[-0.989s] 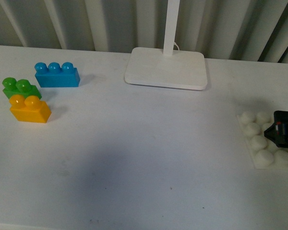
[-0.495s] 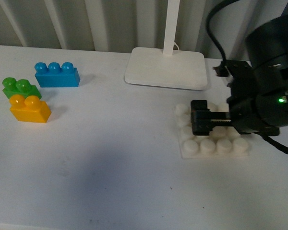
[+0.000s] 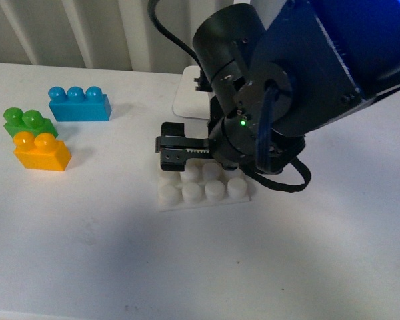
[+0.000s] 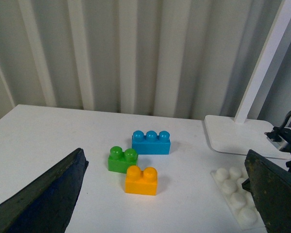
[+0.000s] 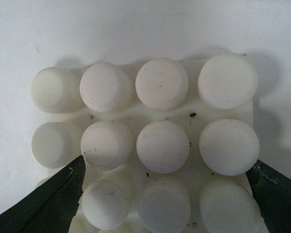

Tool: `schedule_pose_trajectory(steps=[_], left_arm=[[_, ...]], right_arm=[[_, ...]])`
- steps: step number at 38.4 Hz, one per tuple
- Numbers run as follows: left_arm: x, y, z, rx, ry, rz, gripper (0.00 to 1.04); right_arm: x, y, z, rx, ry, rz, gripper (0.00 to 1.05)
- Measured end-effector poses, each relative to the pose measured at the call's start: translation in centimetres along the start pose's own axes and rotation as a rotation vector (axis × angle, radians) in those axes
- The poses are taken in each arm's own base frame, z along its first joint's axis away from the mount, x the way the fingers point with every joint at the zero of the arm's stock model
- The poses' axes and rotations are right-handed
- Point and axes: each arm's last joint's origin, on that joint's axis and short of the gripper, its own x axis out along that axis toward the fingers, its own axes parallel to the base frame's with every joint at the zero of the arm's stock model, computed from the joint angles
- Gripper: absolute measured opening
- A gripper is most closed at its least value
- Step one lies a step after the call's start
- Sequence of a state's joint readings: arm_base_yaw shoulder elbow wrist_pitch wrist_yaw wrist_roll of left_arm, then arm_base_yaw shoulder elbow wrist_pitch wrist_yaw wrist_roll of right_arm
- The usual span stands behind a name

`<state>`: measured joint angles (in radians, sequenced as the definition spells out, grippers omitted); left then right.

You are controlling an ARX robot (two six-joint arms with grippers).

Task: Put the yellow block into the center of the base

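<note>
Base under wide-spread right fingers.

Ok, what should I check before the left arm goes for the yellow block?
1. Yellow block upright, studs up: ok.
2. Yellow block apart from the green brick: cannot tell, they look to be touching.
3. Left gripper open and empty: ok.
4. Center studs of the base bare: ok in the right wrist view.
5. Right gripper off the base: not ok, it is still on the base, over the center.
6. Flat seating of the base on the table: ok.
</note>
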<state>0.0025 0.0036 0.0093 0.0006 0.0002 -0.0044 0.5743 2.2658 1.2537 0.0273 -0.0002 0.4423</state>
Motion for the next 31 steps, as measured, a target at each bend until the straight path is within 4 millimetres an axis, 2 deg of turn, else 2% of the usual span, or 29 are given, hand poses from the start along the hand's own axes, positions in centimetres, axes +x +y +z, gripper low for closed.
schedule_pose_trajectory(steps=[22, 31], left_arm=[[0.0, 0.0, 0.0, 0.0, 0.0, 0.0, 0.98], [0.0, 0.0, 0.0, 0.0, 0.0, 0.0, 0.98]], right_arm=[[1.4, 4.3, 1.1, 0.061, 0.014, 0.064, 0.96], [1.5, 4.8, 1.2, 0.082, -0.003, 0.084, 0.96]])
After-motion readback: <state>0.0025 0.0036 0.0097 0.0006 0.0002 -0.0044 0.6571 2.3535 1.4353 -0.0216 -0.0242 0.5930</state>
